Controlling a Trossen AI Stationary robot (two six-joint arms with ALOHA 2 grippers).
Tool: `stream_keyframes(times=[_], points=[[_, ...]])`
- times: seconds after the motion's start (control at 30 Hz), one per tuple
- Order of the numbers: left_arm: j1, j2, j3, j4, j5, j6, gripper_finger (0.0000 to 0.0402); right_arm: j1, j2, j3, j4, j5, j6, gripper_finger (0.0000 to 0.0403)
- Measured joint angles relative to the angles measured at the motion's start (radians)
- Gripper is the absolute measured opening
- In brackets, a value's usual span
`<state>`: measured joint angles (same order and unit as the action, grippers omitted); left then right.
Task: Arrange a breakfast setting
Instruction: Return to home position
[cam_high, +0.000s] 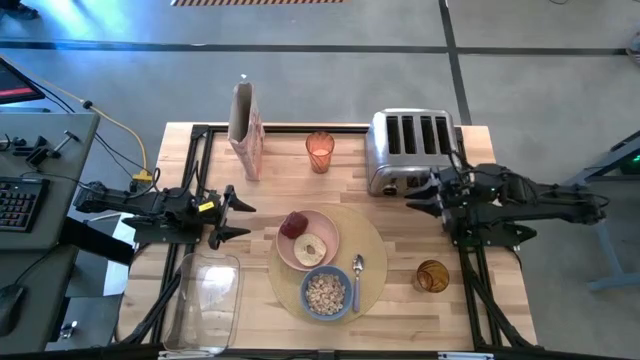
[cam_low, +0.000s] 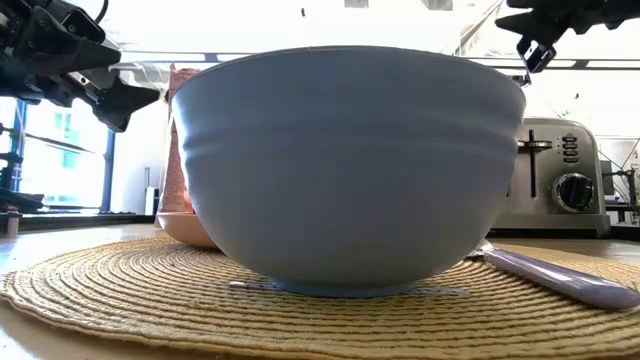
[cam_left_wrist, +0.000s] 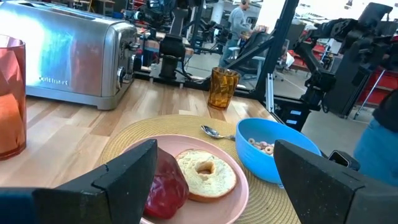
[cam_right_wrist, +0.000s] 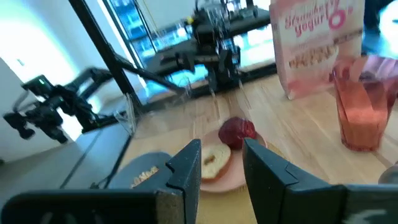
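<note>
Step in hand, as I judge it: both arms go back to rest, setting complete.

- left gripper (cam_high: 240, 220): fingers spread wide, nothing between them, fingertips just short of the round tan woven placemat (cam_high: 372, 245).
- right gripper (cam_high: 414, 200): fingers parted by a narrower gap, empty. The chrome four-slot toaster (cam_high: 410, 140) is just beside it on one flank. The amber glass (cam_high: 432, 276) is near its arm on the other flank, off the mat.

Doing it well:
- Lift each gripper first, then draw it straight back along its own arm line. No sideways sweep.
- The right arm has the tighter lane, between toaster and amber glass, so keep it centred.
- The left arm should mind the clear rectangular container (cam_high: 207, 259), which lies beside and slightly behind its fingertips.
- The tall pink-and-white food pouch (cam_high: 246, 130) and the faceted pink glass (cam_high: 319, 152) stand well off to the other side of the left gripper. Low risk.
- Leave the fingers as they are. Nothing is held, so nothing can drop.

The setting lies between the two grippers, nearer the left one's tips:
- pink round plate (cam_high: 328, 232) on the mat, directly ahead of the left gripper.
- On it, a dark red apple (cam_high: 293, 224) and a pale bagel half (cam_high: 310, 250), cut face up, touching each other.
- blue ceramic bowl (cam_high: 303, 292), upright on the mat, touching or just beside the plate, holding beige cereal (cam_high: 326, 292).
- metal spoon (cam_high: 356, 275), bowl end toward the plate side, lying just beside the blue bowl on the right gripper's side.
- All looks settled. Nothing is tipped or overhangs the mat edge.
</note>
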<state>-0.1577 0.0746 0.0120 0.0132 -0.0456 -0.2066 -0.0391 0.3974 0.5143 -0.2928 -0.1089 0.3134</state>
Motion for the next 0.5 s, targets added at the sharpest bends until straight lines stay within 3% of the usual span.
stream_keyframes(times=[0.13,0.33,0.5], points=[[0.000,0.000,0.000,0.000,0.000,0.000,0.0310,0.000,-0.091,-0.068,0.077,-0.005,0.001,0.0099],[0.000,0.000,0.000,0.000,0.000,0.000,0.0310,0.000,-0.180,-0.265,0.387,0.002,0.000,0.0099],[0.000,0.000,0.001,0.000,0.000,0.000,0.0310,0.000,-0.250,-0.387,0.431,0.017,0.000,0.0099]])
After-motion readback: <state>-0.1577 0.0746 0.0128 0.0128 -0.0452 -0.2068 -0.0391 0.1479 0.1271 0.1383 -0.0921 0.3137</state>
